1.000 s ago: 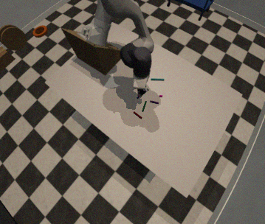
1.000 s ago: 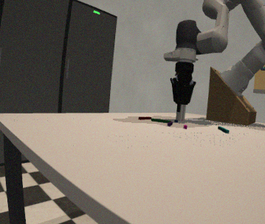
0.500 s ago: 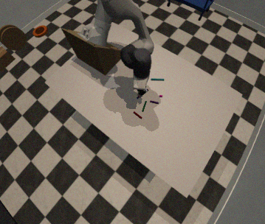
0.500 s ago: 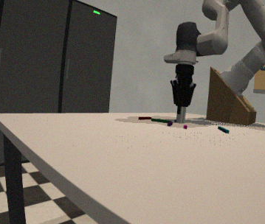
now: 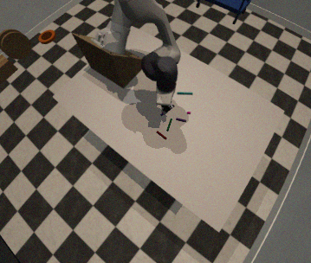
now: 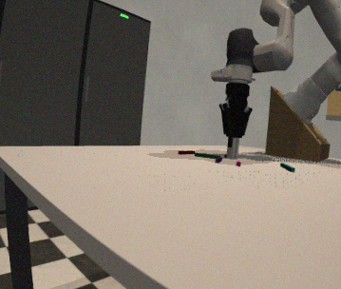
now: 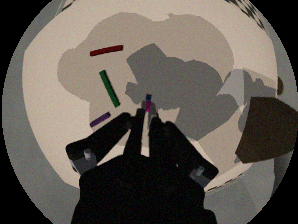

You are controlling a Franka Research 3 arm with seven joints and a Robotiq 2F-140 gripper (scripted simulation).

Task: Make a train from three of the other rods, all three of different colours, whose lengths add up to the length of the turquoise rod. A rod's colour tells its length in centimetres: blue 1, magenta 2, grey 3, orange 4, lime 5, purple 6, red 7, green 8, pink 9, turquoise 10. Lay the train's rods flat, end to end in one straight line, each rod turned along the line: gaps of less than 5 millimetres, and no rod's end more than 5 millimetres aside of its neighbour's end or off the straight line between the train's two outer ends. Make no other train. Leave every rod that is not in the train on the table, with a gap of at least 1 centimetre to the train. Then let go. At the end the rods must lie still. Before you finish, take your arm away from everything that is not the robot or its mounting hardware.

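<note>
My gripper (image 5: 165, 109) (image 6: 233, 153) (image 7: 147, 107) is down at the table top, its fingers nearly together on a small magenta rod (image 7: 148, 99) that shows at the fingertips in the wrist view. A purple rod (image 5: 180, 119) (image 6: 218, 160) (image 7: 100, 120), a green rod (image 5: 169, 125) (image 6: 208, 155) (image 7: 109, 88) and a red rod (image 5: 161, 135) (image 6: 186, 152) (image 7: 107, 50) lie apart from each other just beside the gripper. Another magenta rod (image 5: 188, 112) (image 6: 238, 163) lies a little further off. The turquoise rod (image 5: 184, 93) (image 6: 287, 166) lies alone beyond them.
A brown wooden wedge (image 5: 110, 60) (image 6: 292, 128) (image 7: 266, 129) stands at the arm's base behind the rods. The table (image 5: 223, 164) stretches wide to the front and right. An orange ring (image 5: 46, 36) and a wooden disc (image 5: 12, 43) lie on the floor.
</note>
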